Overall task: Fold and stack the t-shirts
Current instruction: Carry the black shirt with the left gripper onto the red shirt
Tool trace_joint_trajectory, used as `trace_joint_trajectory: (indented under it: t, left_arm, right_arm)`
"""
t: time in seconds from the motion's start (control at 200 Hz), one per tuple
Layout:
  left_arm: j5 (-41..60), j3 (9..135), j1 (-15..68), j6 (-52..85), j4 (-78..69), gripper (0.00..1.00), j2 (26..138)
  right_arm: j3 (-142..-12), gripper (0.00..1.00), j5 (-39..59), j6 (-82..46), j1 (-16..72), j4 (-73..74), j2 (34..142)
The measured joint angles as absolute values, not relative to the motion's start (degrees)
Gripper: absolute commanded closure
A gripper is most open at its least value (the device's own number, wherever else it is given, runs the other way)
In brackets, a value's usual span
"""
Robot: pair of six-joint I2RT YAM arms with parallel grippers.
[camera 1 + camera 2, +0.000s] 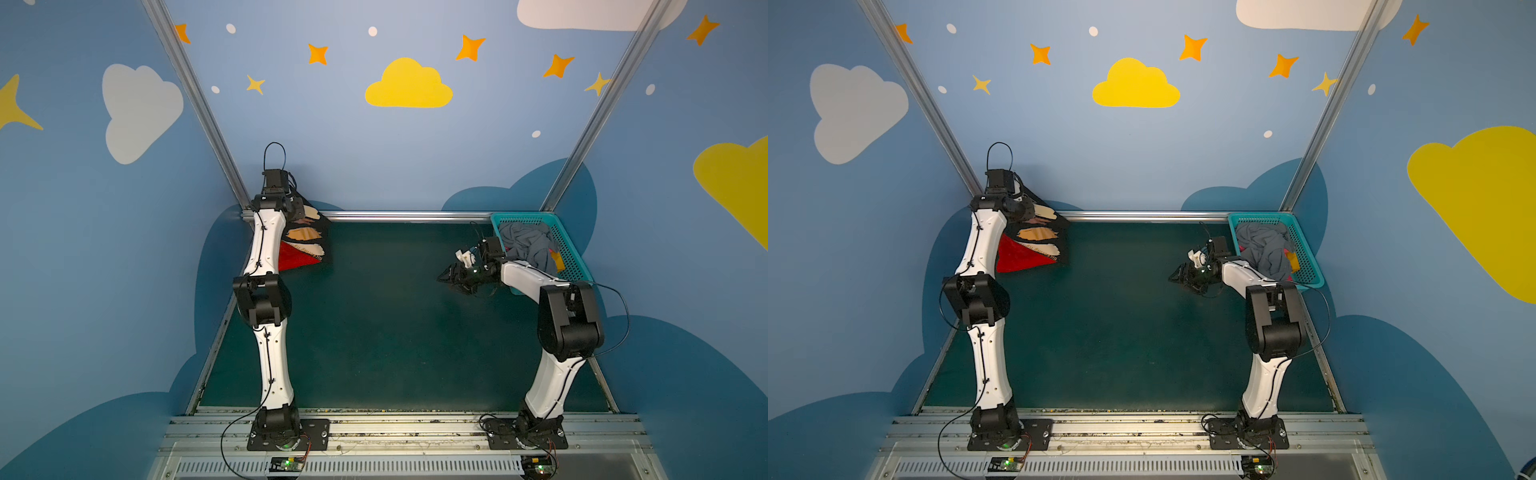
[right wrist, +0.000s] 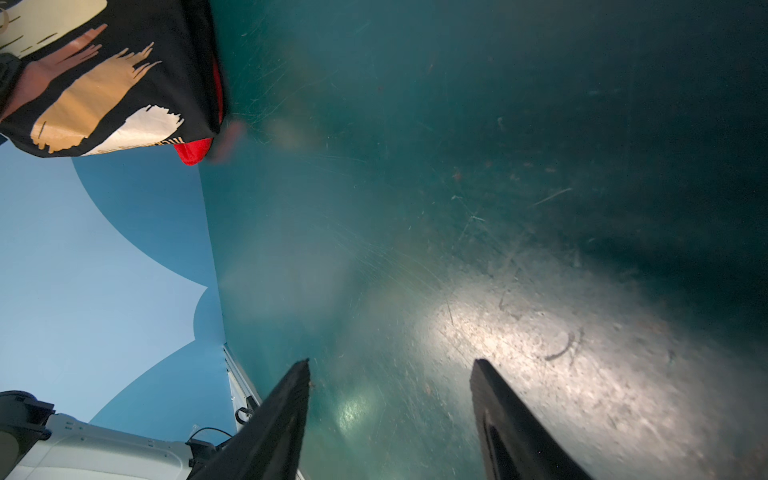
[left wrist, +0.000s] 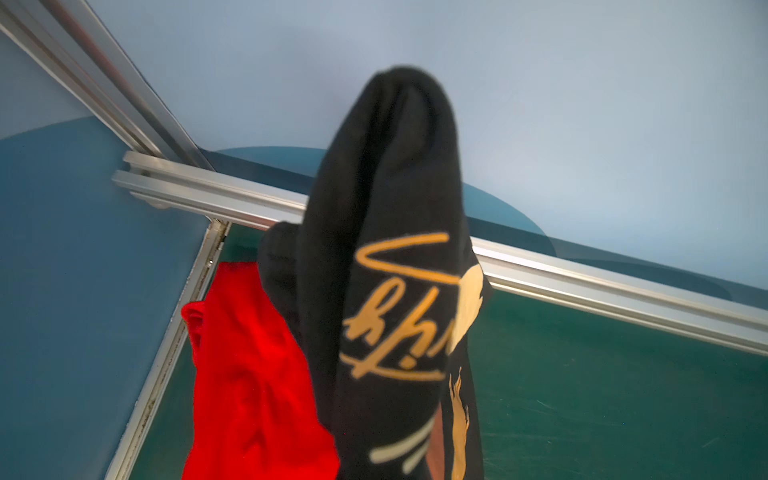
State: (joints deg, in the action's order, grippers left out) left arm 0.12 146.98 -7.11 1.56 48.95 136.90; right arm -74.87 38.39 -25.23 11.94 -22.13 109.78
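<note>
Colours noted: black t-shirt (image 1: 308, 233) carries cream, tan and brown brush-strokes plus gold script. red t-shirt (image 1: 295, 257) is plain, bright. mesh basket (image 1: 574, 255) teal; grey garment (image 1: 524, 245) inside. table (image 1: 374, 324) dark green. wall (image 1: 478, 137) blue, with yellow and white clouds and orange stars.

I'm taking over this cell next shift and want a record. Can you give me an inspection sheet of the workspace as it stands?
Surface: dark green table mat, scratched and scuffed.
Job's things: black cloth t-shirt with cream and tan brush-strokes hangs lifted at the far left corner; plain red cloth t-shirt shows beneath it.
Clutter: teal plastic mesh basket at the far right corner, holding crumpled grey cloth.
Claws: left claw shut on the black t-shirt; right claw open, empty, above the mat.
Cables: black cable loop at the left wrist, clear of the cloth.
Surroundings: blue walls with painted clouds and stars; aluminium frame rails.
</note>
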Motion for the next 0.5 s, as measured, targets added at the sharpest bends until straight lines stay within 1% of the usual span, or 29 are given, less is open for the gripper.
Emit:
trace_joint_trajectory:
  t: [0.496]
  left_arm:
    - [4.82,141.25,-12.38,3.64,44.64,0.95,137.71]
  right_arm:
    - [-74.87,0.37,37.41,-25.26,13.02,-22.68,109.78]
